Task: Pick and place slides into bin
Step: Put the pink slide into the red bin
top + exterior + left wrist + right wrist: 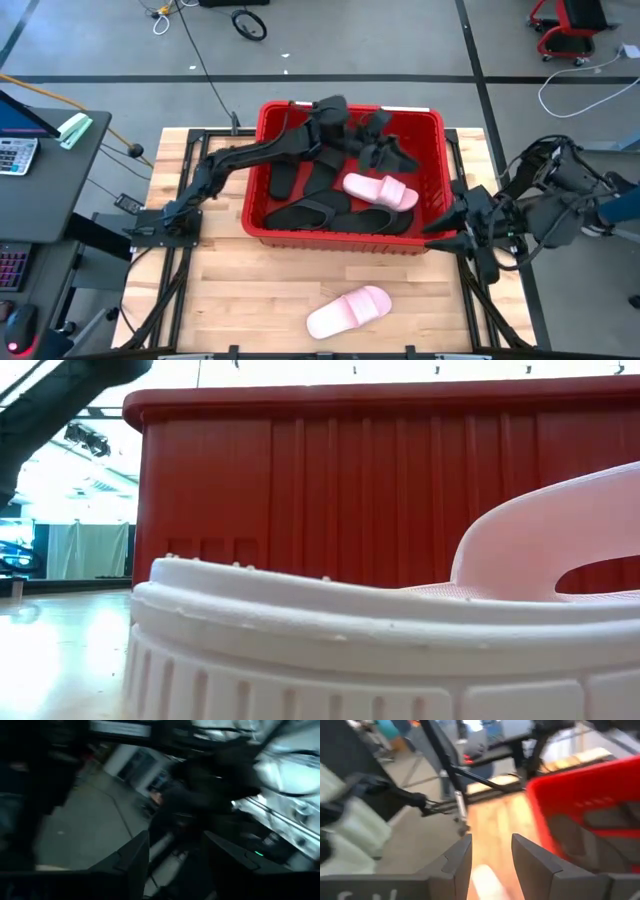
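The red bin (340, 240) stands mid-table, seen as a red wall in the low view (400, 490). Inside lie several black slides (310, 212) and one pale pink slide (380, 190). Another pink slide (348, 310) lies sole-down on the wood near the front edge, filling the low view (400, 630). My left gripper (390, 150) hangs open over the bin's far half, nothing between its fingers (175, 837). My right gripper (440, 236) is open beside the bin's near right corner, and its wrist view (491, 840) looks over the table at the pink slide (485, 880).
Bare wooden tabletop (230, 290) lies in front of the bin and to its left. A dark desk with a calculator (15, 155) stands off the table's left side. Cables (250, 22) and a red chair (565, 25) are on the floor beyond.
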Controlling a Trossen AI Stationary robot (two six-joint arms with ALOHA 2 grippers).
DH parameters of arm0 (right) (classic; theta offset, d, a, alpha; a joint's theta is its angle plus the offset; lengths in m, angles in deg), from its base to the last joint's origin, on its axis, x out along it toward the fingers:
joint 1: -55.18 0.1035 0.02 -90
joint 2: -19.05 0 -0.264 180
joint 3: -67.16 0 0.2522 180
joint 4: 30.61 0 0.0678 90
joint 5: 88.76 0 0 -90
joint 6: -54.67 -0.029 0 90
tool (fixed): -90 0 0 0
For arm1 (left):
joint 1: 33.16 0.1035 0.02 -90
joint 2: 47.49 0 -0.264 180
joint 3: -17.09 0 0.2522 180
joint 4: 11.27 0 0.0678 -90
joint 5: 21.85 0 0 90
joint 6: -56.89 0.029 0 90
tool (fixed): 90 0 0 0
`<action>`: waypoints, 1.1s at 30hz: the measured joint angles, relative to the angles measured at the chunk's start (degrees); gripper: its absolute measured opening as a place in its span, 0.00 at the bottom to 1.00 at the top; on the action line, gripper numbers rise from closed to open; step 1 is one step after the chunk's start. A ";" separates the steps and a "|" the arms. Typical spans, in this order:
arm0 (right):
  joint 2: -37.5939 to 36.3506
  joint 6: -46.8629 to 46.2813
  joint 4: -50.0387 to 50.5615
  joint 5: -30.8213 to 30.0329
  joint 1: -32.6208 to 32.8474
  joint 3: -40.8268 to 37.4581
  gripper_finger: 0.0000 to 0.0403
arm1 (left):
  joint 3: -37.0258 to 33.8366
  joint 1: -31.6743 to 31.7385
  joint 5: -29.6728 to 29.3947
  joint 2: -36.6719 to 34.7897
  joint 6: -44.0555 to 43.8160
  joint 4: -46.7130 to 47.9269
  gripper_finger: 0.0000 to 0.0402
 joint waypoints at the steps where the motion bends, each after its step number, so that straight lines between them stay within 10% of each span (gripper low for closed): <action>1: 0.00 -1.24 1.89 -1.28 0.31 0.00 0.36 | -0.06 -0.87 0.46 -1.21 0.24 0.18 0.46; 14: 0.31 -14.94 16.94 -7.67 2.06 -2.65 0.36 | -0.03 -17.66 -11.45 -12.06 20.28 7.48 0.43; 25: 0.91 -12.32 8.24 -7.61 6.35 -2.69 0.36 | -0.06 -32.48 -43.31 -13.83 23.30 24.17 0.43; 33: 5.50 -15.69 5.18 -7.49 10.24 -2.67 0.36 | -0.11 -41.80 -66.13 -13.28 6.83 45.08 0.43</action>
